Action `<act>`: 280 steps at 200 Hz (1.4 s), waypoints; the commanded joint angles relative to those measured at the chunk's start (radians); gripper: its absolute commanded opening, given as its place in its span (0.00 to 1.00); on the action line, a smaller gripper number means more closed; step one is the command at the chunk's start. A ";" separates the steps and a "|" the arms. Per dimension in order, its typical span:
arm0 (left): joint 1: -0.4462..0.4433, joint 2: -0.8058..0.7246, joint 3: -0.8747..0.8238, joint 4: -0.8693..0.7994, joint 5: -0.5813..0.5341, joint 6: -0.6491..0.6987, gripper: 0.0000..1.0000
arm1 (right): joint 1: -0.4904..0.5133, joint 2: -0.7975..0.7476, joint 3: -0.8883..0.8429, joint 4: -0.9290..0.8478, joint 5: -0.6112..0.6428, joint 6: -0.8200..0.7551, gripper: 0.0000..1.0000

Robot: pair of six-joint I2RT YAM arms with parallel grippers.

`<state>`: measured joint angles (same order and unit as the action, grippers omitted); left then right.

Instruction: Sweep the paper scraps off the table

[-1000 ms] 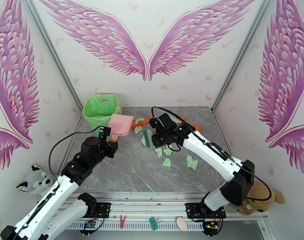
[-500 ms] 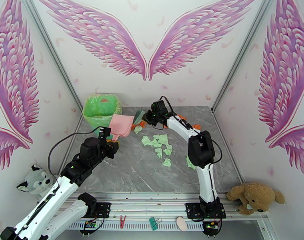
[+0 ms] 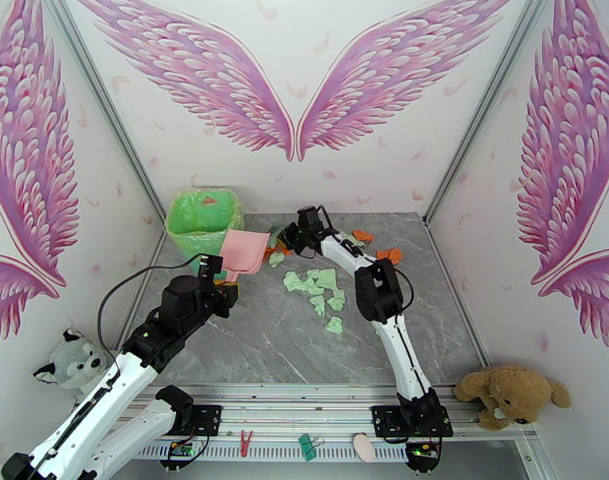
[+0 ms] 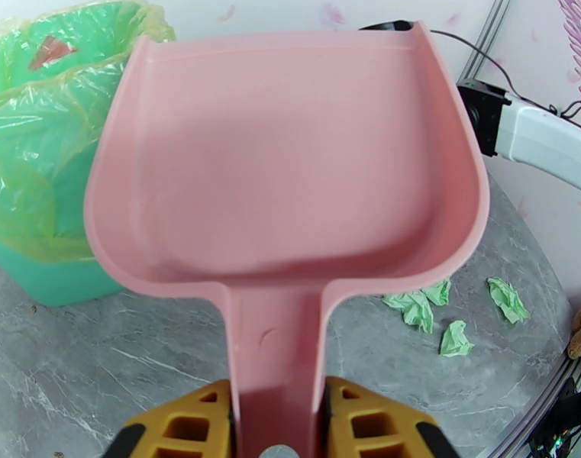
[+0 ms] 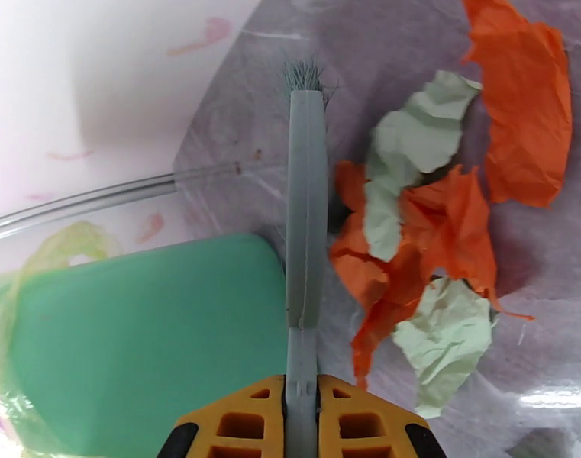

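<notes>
My left gripper [image 3: 224, 286] is shut on the handle of the pink dustpan [image 3: 242, 251], whose empty scoop [image 4: 290, 185] is tilted toward the far left of the grey marble table [image 3: 256, 338]. At the back of the table my right gripper [image 3: 294, 232] is shut on the green hand brush [image 5: 304, 208], beside the dustpan's mouth. Its bristles point at the far edge. Just right of the brush lies a pile of orange scraps [image 5: 412, 246] and mint scraps [image 5: 412, 139]. More mint scraps [image 3: 316, 286] are clustered mid-table, and orange scraps [image 3: 388, 254] lie at the back right.
A green bin [image 3: 202, 218] lined with a plastic bag stands in the far left corner, just behind the dustpan. Walls close in the table's left, back and right sides. A husky toy [image 3: 68, 363] and a teddy bear [image 3: 512, 392] sit off the near corners.
My right arm has swung from mid-table out to the far back with the brush, ending beside the dustpan's mouth. The mint scraps mid-table now lie uncovered. The left arm has stayed put.
</notes>
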<state>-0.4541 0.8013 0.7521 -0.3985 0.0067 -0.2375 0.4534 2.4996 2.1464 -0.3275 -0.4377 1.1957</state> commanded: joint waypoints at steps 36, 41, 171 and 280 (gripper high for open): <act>0.003 0.003 -0.014 0.020 0.001 -0.002 0.00 | -0.041 -0.084 -0.166 -0.005 -0.021 -0.042 0.00; 0.004 0.004 -0.014 0.021 0.001 -0.001 0.00 | -0.046 -0.099 -0.196 -0.003 -0.028 -0.048 0.00; 0.006 0.030 -0.022 0.042 0.016 0.001 0.00 | -0.168 -0.741 -0.833 -0.110 0.034 -0.383 0.00; 0.005 0.004 -0.041 0.045 0.053 -0.031 0.00 | -0.348 -0.624 -0.598 0.062 0.080 -0.227 0.00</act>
<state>-0.4522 0.8356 0.7204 -0.3641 0.0299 -0.2466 0.1551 1.7584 1.5238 -0.4255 -0.3515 0.8242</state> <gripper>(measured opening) 0.280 0.129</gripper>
